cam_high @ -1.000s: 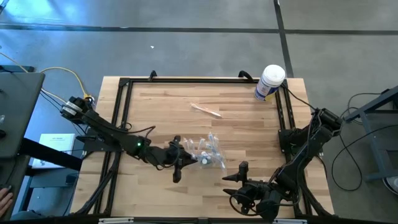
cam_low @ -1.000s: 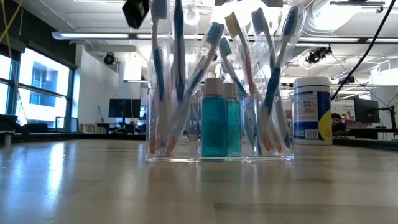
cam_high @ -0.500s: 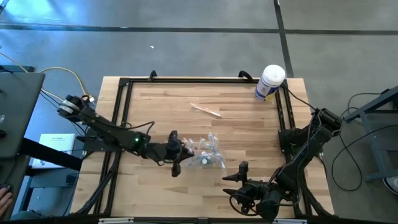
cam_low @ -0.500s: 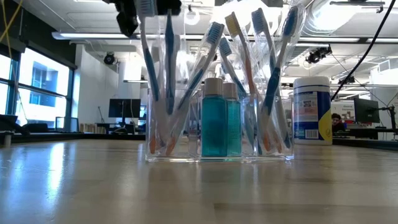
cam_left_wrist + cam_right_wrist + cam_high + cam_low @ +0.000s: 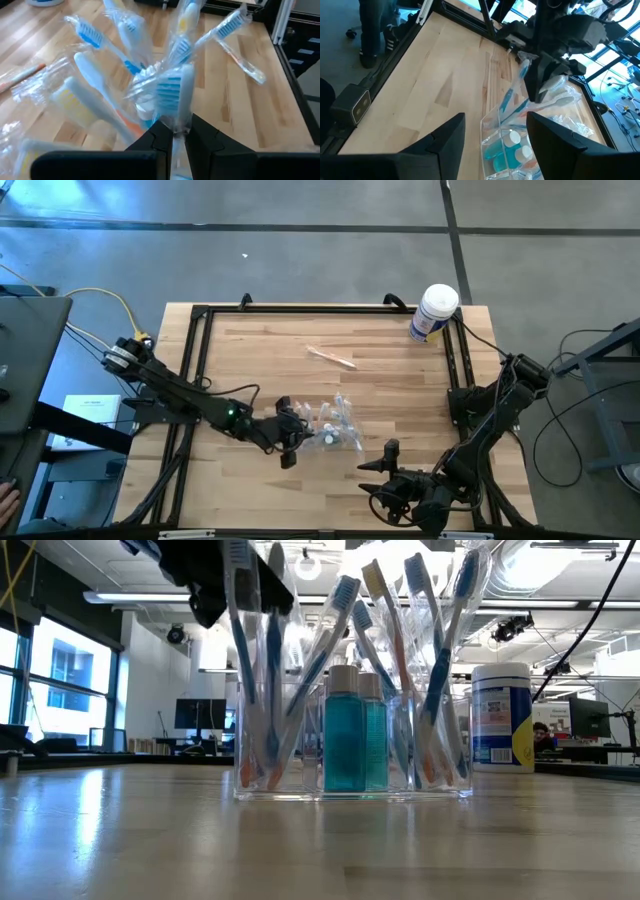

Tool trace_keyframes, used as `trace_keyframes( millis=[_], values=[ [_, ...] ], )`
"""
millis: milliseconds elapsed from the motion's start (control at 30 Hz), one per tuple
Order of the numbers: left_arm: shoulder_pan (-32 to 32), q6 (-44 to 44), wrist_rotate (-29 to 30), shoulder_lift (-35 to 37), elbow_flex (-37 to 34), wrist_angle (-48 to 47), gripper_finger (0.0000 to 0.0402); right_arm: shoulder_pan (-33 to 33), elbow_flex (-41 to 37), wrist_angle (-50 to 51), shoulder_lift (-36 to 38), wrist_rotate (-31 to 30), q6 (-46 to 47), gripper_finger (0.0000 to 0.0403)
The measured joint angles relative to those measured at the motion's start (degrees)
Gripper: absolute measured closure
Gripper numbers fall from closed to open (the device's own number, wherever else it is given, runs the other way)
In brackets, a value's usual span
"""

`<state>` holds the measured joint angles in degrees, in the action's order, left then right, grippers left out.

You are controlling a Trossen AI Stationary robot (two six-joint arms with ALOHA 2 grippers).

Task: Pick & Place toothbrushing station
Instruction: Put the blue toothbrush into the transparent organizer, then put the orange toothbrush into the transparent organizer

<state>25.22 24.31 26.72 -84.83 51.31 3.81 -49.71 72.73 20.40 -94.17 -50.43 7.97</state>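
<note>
left gripper point(image 5: 172, 131), above the clear plastic toothbrushing station point(image 5: 350, 755), pinches a wrapped blue-bristled toothbrush point(image 5: 175, 95), tip probably inside. right gripper point(image 5: 495, 131) is half open, near the station.

One camera looks straight down on the worktop point(image 5: 300, 370); another sits level, close before the toothbrushing station point(image 5: 350, 755); both wrist cameras share it.

The toothbrushing station point(image 5: 350, 755) is glossy clear plastic on a smooth, pale wood table point(image 5: 380, 395) with a faint sheen.
</note>
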Motion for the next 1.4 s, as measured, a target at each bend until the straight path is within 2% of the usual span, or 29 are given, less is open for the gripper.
trace_keyframes(
  millis=[333, 567, 733, 900, 1267, 1333, 1400],
  values=[
    [-0.7, -0.3, 0.1, -0.2, 0.0, 0.0, 0.0362, 0.0, 0.0, 0.0, 0.0, 0.0, 0.0, 0.0200],
    [-0.5, 0.0, 0.7, -0.2, 0.0, -0.2, 0.0312, 0.0, 0.0, 0.0, 0.0, 0.0, -0.1, 0.0200],
    [1.1, -0.5, 2.9, -0.1, 0.0, 0.3, 0.0264, 0.0, 0.0, 0.0, 0.0, 0.0, -0.2, 0.0200],
    [2.9, -2.5, 5.6, 1.4, -0.1, 1.1, 0.0234, 0.0, 0.0, 0.0, 0.0, 0.0, -0.2, 0.0200],
    [8.1, -7.8, 14.6, 8.2, -0.1, 1.0, 0.0226, 0.0, 0.0, 0.9, 0.0, 0.2, 0.6, 0.0200],
    [9.4, -7.8, 16.3, 8.8, -0.1, 1.0, 0.0226, 0.0, 0.0, 3.0, 0.0, 1.8, 3.1, 0.0200],
    [10.8, -8.0, 18.2, 9.2, -0.1, 1.0, 0.0226, 0.0, 0.0, 5.7, 0.0, 6.0, 6.8, 0.0200]
  ],
)
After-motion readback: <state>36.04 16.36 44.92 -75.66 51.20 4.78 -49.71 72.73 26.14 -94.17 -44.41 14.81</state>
